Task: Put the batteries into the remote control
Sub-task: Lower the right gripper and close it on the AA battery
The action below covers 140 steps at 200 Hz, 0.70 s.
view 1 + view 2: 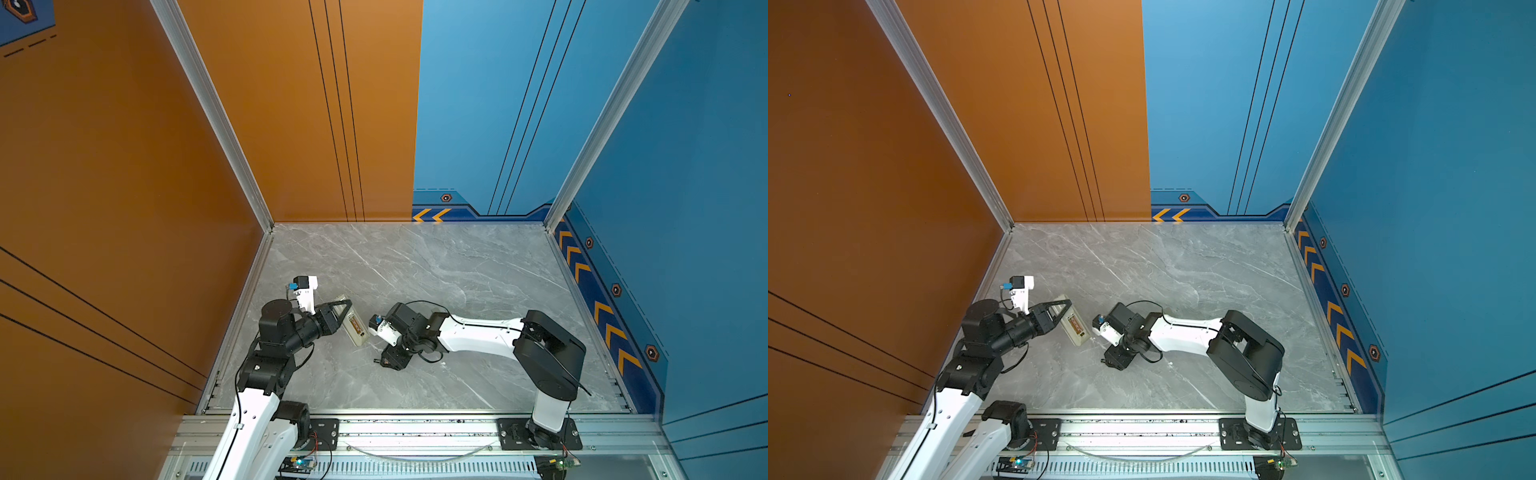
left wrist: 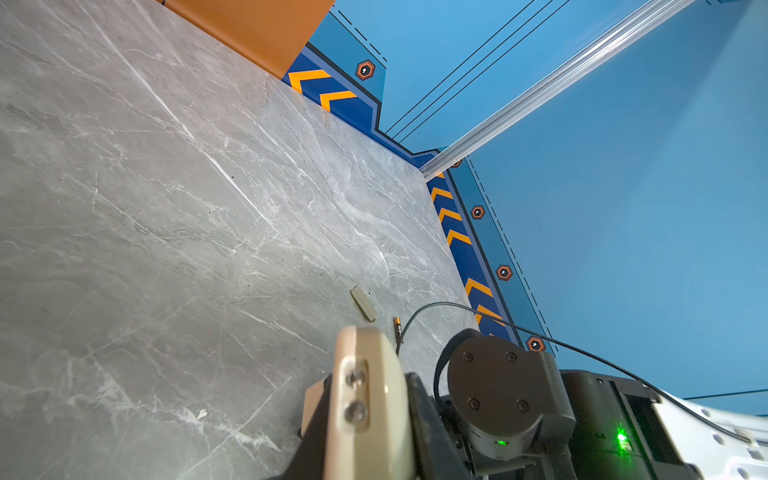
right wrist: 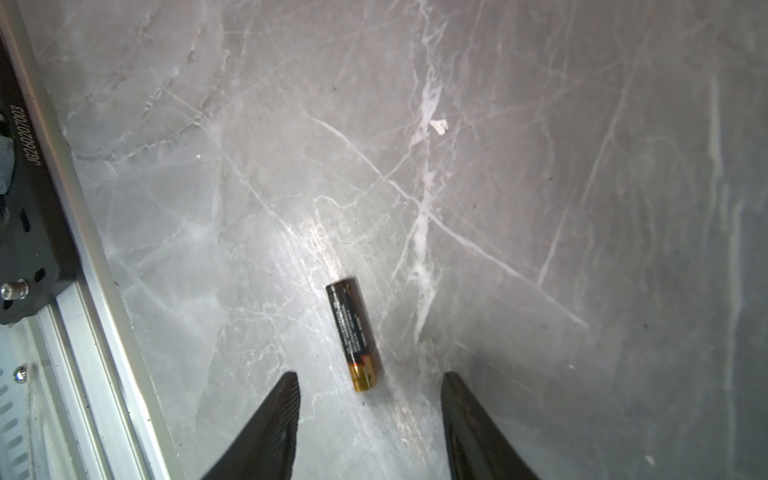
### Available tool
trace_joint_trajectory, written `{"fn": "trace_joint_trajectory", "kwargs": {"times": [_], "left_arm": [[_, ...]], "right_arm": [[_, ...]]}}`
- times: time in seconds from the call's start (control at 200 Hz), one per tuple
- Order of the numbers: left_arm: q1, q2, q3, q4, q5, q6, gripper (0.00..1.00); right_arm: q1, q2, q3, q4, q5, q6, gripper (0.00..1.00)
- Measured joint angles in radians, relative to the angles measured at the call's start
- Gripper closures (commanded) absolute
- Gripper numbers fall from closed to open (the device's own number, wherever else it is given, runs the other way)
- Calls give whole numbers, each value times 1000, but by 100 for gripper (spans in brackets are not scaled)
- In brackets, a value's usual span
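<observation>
Two arms divide the work here, and each posture seems to have its reason. The left gripper is clamped on the remote control, pinching it through its thickness. The handset sits slanted near the left side of the table, with its back turned upward and toward the other arm, and an opened recess shows in that back. I judge it is held this way so that the recess is easy to reach and the handset cannot slide when something is pressed in. Whether its lower end rests on the table I cannot tell, and whether the recess already holds anything is too small to see. The right gripper points down at the table with its fingers apart. A battery lies flat there, its copper end between the two tips and its black body reaching out ahead of them. As far as the right wrist view shows, nothing touches it. The gap is wider than the battery, which I take as a preparation to pinch it across its round body; being round, it may roll away if only one tip meets it. In the left wrist view a small beige cover lies on the table beyond the handset. Just beside it is what seems to be a second battery, probably waiting for its turn.
</observation>
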Motion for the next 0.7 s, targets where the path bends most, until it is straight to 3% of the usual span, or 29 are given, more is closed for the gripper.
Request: {"fn": "trace_joint_trajectory", "kwargs": {"times": [0.701], "left_arm": [[14,-18,19,-42,-4,-16,100]], "right_arm": [[50,53,71,-91,71,-8,61]]}}
